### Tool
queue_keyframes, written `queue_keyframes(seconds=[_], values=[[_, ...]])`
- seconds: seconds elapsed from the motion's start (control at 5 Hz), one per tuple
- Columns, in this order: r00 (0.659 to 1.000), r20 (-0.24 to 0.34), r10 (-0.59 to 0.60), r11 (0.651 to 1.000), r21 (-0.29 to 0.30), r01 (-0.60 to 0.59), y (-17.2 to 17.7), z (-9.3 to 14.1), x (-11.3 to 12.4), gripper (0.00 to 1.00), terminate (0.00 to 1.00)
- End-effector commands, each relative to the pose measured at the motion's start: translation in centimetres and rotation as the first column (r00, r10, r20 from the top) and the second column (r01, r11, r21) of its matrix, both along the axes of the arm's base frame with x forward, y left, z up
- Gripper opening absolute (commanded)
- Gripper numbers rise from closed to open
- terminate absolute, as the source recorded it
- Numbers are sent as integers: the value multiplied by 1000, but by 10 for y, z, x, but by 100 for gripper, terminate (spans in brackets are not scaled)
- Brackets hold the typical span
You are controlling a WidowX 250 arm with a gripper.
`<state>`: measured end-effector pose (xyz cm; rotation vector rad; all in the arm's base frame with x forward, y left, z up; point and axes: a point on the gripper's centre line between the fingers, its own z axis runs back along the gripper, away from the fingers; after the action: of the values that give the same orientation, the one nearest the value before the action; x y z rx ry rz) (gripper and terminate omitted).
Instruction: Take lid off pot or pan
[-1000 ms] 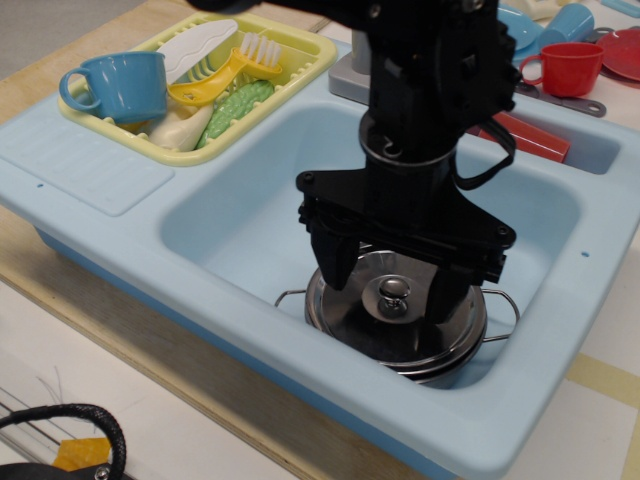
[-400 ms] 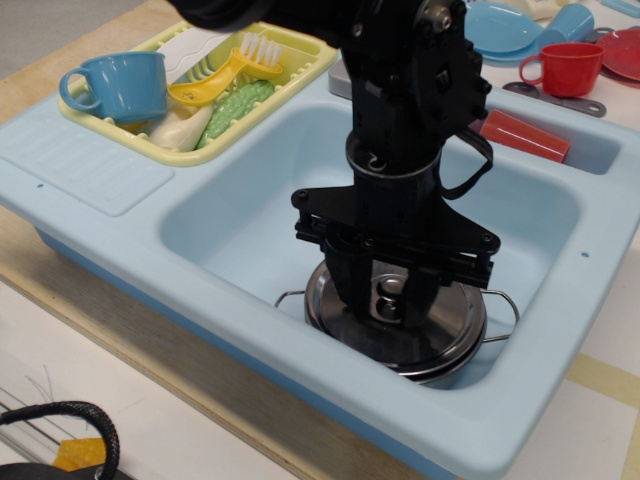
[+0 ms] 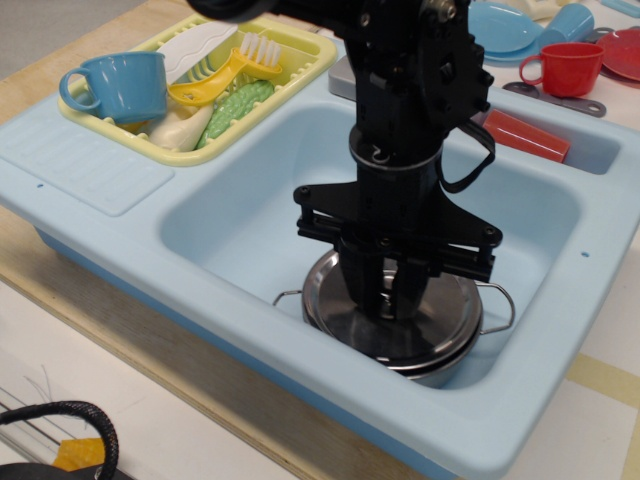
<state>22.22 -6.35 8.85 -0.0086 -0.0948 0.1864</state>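
Note:
The shiny steel lid (image 3: 440, 315) lies over the shallow steel pot (image 3: 447, 369) at the front of the blue sink basin (image 3: 230, 220). The pot's wire loop handles (image 3: 503, 305) stick out left and right. My black gripper (image 3: 386, 298) comes straight down over the lid's centre. Its fingers (image 3: 362, 285) are closed together on the lid's knob, which is hidden between them. The lid sits slightly higher and more to the left than the pot's rim below it.
A yellow rack (image 3: 300, 60) at the back left holds a blue cup (image 3: 120, 85), a brush and other toys. A red cup (image 3: 565, 68) and a blue plate (image 3: 500, 25) lie behind the sink, and a red block lies in its small right-hand basin. The basin walls surround the pot closely at the front.
The fingers stood open on either side of the knob, then closed on it. The lid now sits slightly higher and further left over the pot.

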Motion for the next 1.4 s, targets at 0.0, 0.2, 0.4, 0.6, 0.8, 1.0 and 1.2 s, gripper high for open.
queue_keyframes(seconds=[0.0,0.2,0.4,0.6,0.8,1.0,1.2], values=[[999,53,7,999,52,-9,5,30,16,0,0],[996,93,-8,995,99,-1,13,49,31,0,0],[994,112,-5,994,107,-7,25,51,45,0,0],[992,123,14,994,103,-26,38,47,55,0,0],[994,108,34,996,77,-42,52,35,60,0,0],[993,92,68,997,41,-72,66,20,64,0,0],[997,69,36,999,29,-38,72,14,69,100,0]])
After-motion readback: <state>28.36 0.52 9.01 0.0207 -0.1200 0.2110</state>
